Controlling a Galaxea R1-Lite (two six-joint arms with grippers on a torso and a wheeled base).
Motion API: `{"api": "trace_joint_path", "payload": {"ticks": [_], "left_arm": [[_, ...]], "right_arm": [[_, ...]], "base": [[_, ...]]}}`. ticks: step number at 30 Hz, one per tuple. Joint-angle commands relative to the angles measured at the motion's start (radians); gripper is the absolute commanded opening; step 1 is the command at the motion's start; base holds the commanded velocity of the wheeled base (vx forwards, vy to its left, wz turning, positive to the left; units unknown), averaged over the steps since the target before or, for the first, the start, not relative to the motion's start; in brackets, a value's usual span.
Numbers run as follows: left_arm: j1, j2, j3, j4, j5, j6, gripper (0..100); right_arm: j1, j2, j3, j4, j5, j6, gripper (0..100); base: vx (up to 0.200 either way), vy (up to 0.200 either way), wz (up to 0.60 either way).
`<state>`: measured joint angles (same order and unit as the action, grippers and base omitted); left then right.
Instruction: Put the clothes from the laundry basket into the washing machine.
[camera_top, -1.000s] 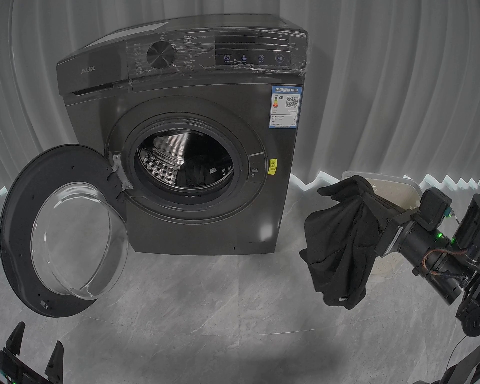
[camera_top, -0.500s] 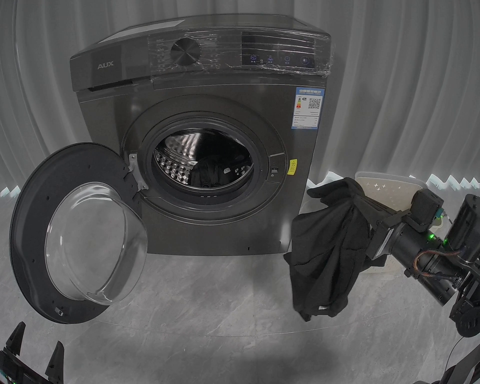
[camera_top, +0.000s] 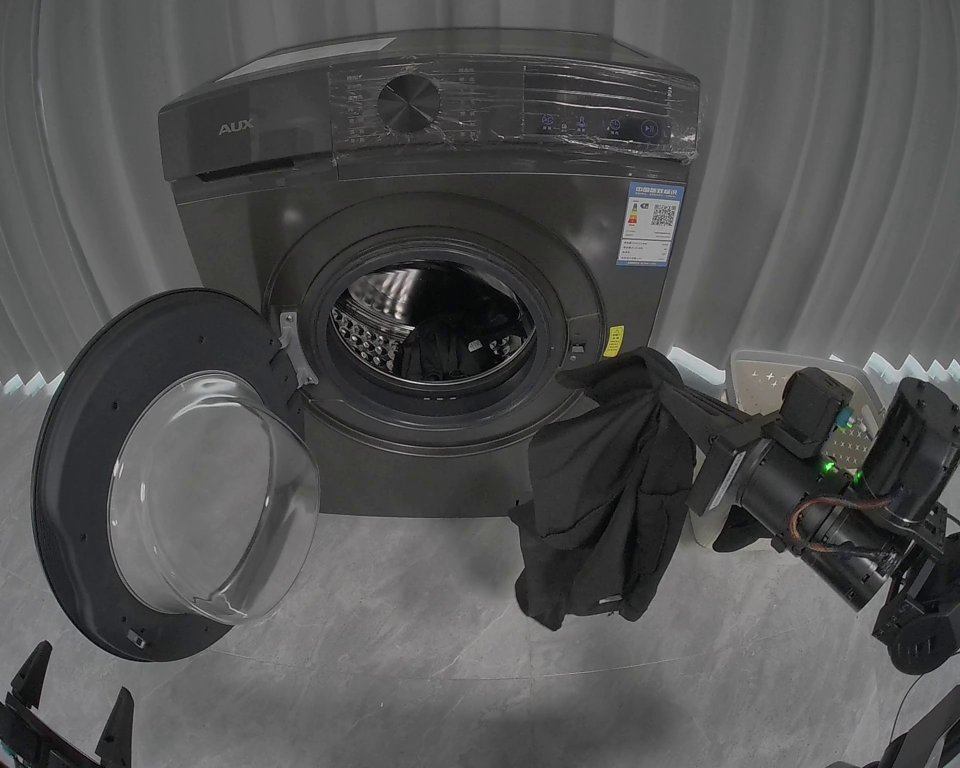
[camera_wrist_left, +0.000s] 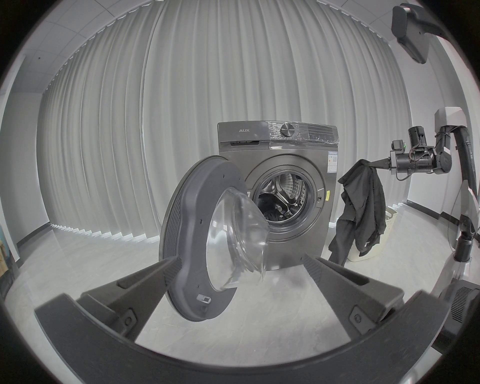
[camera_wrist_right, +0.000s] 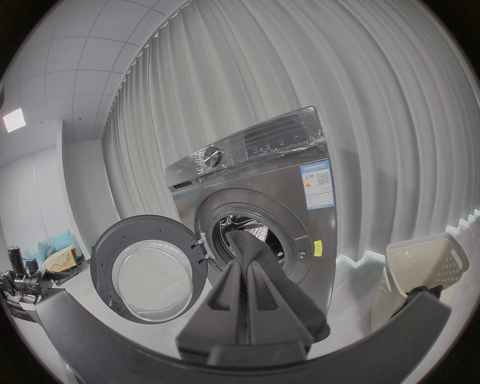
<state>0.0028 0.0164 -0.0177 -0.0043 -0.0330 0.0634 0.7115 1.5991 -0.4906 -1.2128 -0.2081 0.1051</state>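
I have the right gripper (camera_wrist_right: 246, 280) clamped on a bunch of the limp black fabric garment (camera_top: 600, 490). The garment hangs in the air off the front right corner of the dark grey front-loading washing machine (camera_top: 440, 200), between its round drum opening (camera_top: 435, 325) and the cream perforated plastic laundry basket (camera_top: 770, 375) by the machine's right side.

As I read it, this step is the carry to the drum. To do it well I want the pinched end led in high through the opening. The trailing cloth should be lifted over the lower lip of the rim, not dragged against the front panel. I'd reach deep before releasing, so nothing drapes across the seal. A dark pile of clothes (camera_top: 450, 350) already lies inside. The round door with its clear glass bowl (camera_top: 170, 470) stands swung wide toward the left, clear of my path.

The garment's long axis runs vertically. Its gathered top is at the fingers and the loose end points at the floor, which it appears to clear.

The left gripper (camera_top: 78, 675) sits low near the door, fingers spread and empty.
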Motion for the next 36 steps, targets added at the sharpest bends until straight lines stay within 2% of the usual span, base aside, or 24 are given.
{"api": "trace_joint_path", "payload": {"ticks": [1,9,14,17,23,28,32,36], "left_arm": [[0.0,-0.016,0.016,-0.002,-0.004,0.001,100],[0.0,-0.016,0.016,0.0,-0.005,0.006,100],[-0.001,-0.016,0.016,0.003,-0.007,-0.013,100],[-0.001,-0.016,0.016,0.004,-0.007,-0.011,100],[-0.001,-0.016,0.016,0.003,-0.007,-0.008,100],[-0.001,-0.016,0.016,0.004,-0.007,-0.016,100],[-0.001,-0.016,0.016,0.004,-0.002,-0.034,100],[-0.001,-0.016,0.016,0.004,-0.001,-0.037,100]], "right_arm": [[0.023,0.038,-0.026,-0.013,-0.001,0.002,0],[0.026,0.114,-0.077,-0.068,-0.007,0.001,0],[0.028,0.122,-0.075,-0.093,-0.005,0.002,0],[0.028,0.13,-0.074,-0.103,-0.008,0.002,0],[0.025,0.122,-0.066,-0.102,-0.011,0.001,0],[0.026,0.119,-0.062,-0.102,-0.013,0.001,0],[0.026,0.12,-0.059,-0.103,-0.014,0.002,0],[0.026,0.12,-0.052,-0.103,-0.013,0.002,0]], "base": [[0.0,0.0,0.0],[0.0,0.0,0.0],[0.0,0.0,0.0],[0.0,0.2,0.0],[0.0,0.0,0.0],[0.0,0.0,0.0],[0.0,0.0,0.0],[0.2,0.0,0.0]]}}
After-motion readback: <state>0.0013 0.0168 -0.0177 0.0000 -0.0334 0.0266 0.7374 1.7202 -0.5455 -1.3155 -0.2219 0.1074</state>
